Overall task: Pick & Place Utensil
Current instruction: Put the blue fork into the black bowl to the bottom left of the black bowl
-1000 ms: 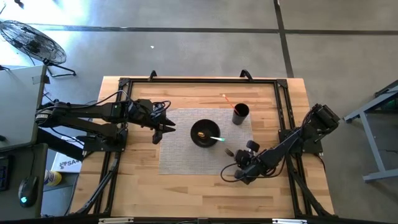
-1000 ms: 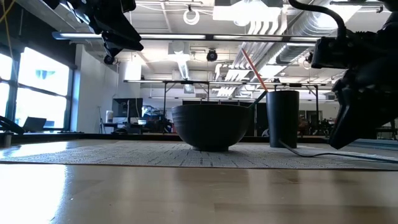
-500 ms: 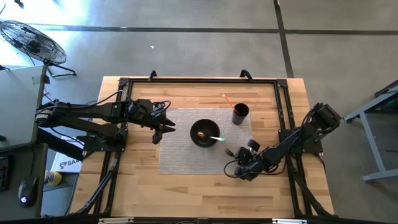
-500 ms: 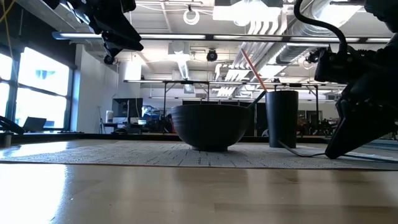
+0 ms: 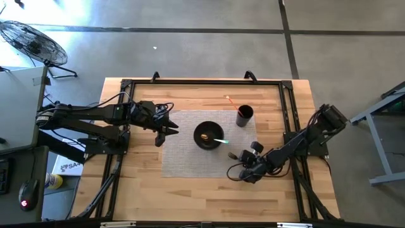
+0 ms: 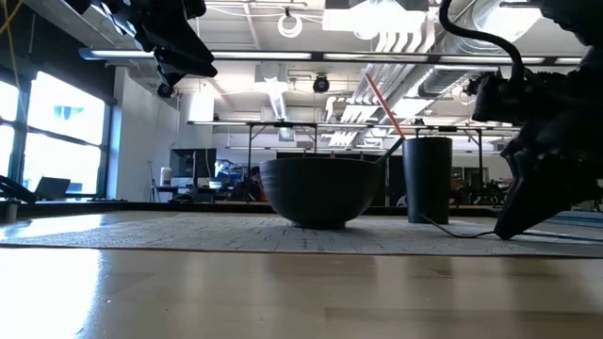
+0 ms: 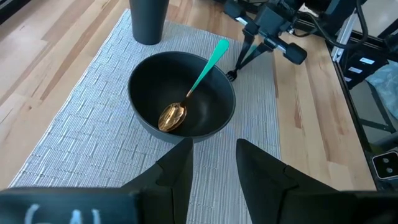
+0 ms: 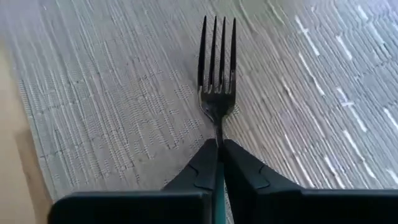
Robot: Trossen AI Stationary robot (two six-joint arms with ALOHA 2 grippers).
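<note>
The right pincer [image 8: 217, 163] was clamped on the handle of a dark fork [image 8: 216, 68], whose tines pointed forward and lay low over the woven placemat [image 8: 112, 93]. In the high view this pincer [image 5: 243, 172] sat near the mat's front right corner, close to the desk [image 5: 190, 193] surface. Whether the tines touched the mat or hung just above it could not be determined from the wrist view.

Beyond the fork, a black bowl [image 7: 181, 102] stood at the middle of the mat. It held a spoon [image 7: 186, 98] with a gold head and a teal handle resting against the rim. A dark cup [image 5: 245, 116] stood behind the bowl, near the mat's far right corner, with a thin orange stick [image 5: 231, 101] leaning out of it.

The left pincer [image 7: 211, 165] waited with its fingers apart, raised above the mat's left side and facing the bowl.

Progress, as judged: the spoon was already placed in the bowl, and the fork was gripped but not delivered. Lifting and carrying it to a container remained.

Compared with one second earlier, the right pincer had shifted slightly and settled lower at the mat's corner. The left arm, bowl, spoon and cup were unchanged.
</note>
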